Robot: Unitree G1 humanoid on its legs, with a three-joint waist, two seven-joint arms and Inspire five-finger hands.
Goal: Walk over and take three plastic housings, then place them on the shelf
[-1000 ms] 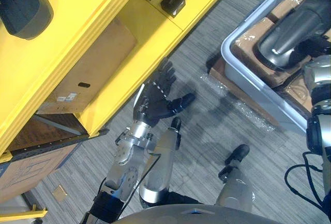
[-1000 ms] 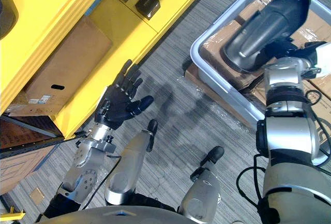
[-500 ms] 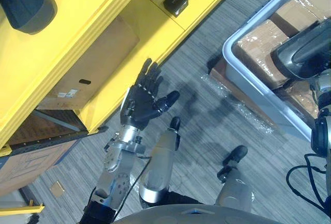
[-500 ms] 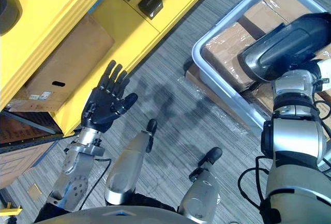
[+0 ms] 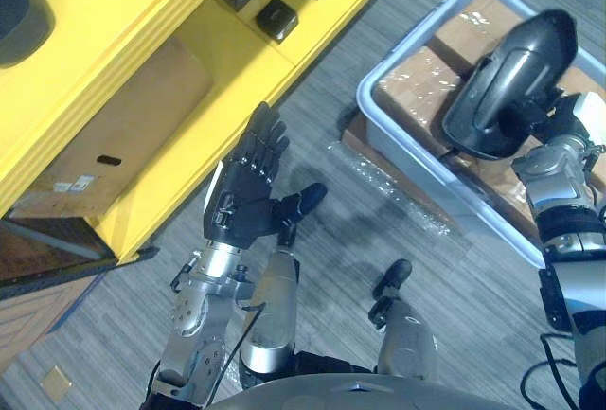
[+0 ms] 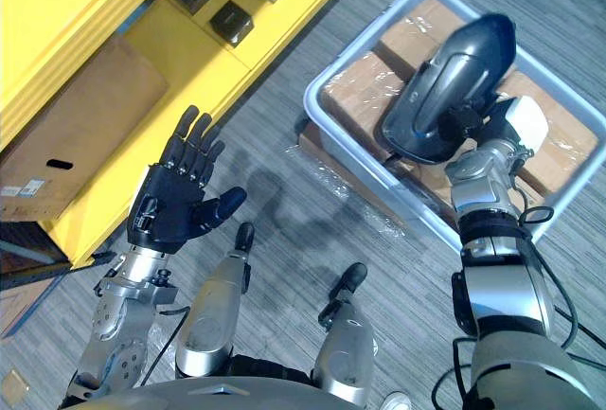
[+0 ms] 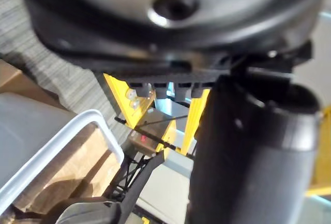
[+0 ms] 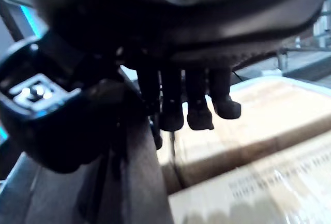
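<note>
In the left eye view a pale grey tub [image 5: 417,164] stands on the floor, well apart from the yellow shelf [image 5: 142,12]. In the tub lie cardboard boxes [image 5: 412,79] wrapped in clear film. Small black boxes [image 5: 276,19] sit on the shelf, and a brown carton [image 5: 114,135] stands on the level below. The left hand [image 5: 241,206] is held up near the shelf edge, palm showing, fingers straight and spread, thumb out to the side, holding nothing. The housing [image 5: 507,79] is above the tub: a dark grey, smooth, rounded shell, long and tilted.

In the right eye view the right hand [image 6: 473,131] grips the housing at its lower end, its fingers wrapped round it and the white cover on the back of the hand showing.

The left wrist view shows that hand's fingers [image 7: 165,87] stretched out, with the tub's rim and boxes past them.

The right wrist view shows the right hand's fingers [image 8: 199,105] curled over, the boxes lying beyond them.
</note>
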